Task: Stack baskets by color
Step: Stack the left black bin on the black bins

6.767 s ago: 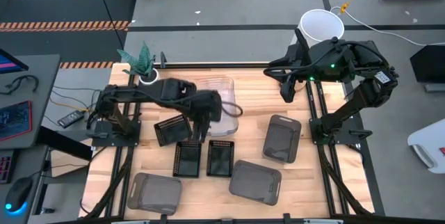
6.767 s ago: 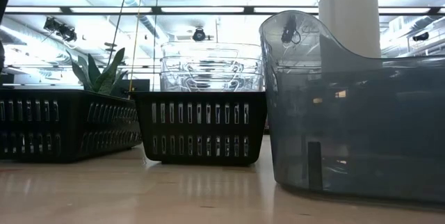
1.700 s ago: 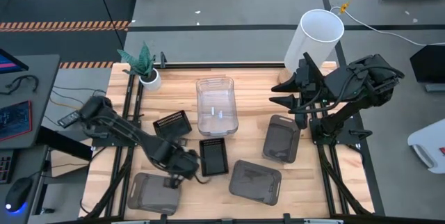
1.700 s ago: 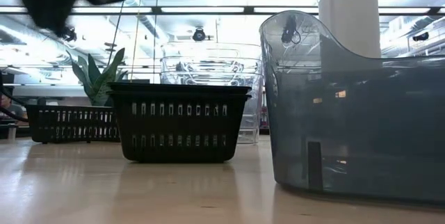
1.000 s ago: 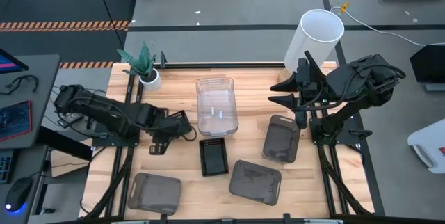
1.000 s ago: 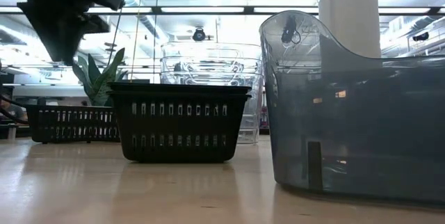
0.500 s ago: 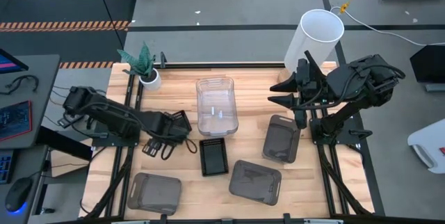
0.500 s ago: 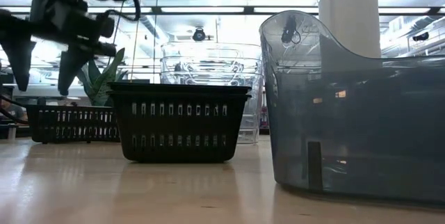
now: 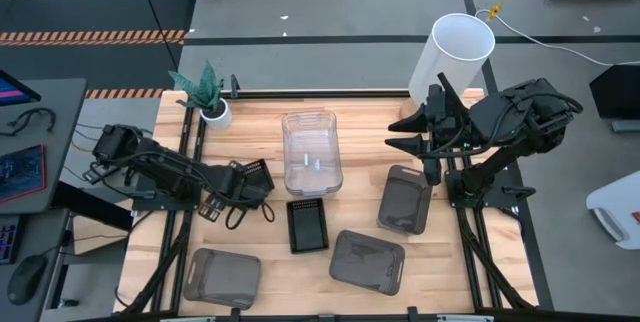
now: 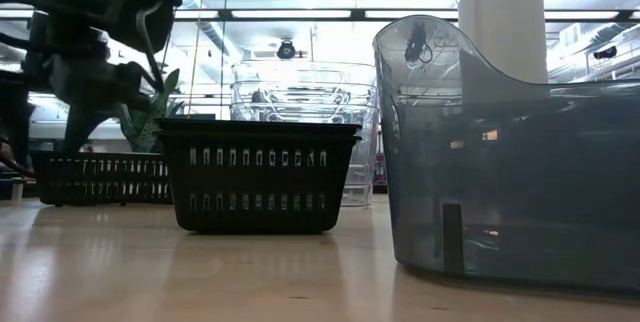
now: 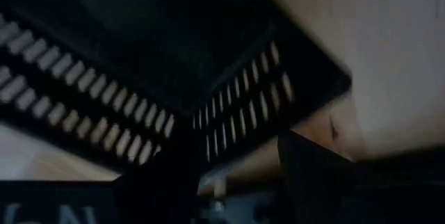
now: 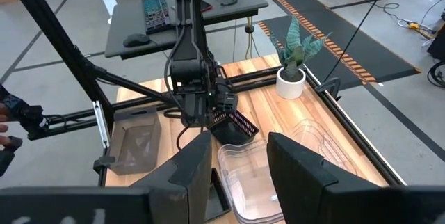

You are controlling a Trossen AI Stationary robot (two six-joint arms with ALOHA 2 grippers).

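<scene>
High view, clear baskets nested, black baskets stacked, both empty

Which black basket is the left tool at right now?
The lone black basket beside the clear stack; the left tool hovers open over it. The other black stack sits apart, mid-table.

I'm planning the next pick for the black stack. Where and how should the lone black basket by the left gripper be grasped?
Judging by its pose, pinch one long rim wall of the lone black basket from above: it sits upright and open-topped, and the left gripper, fingers open, hangs right beside it.
</scene>
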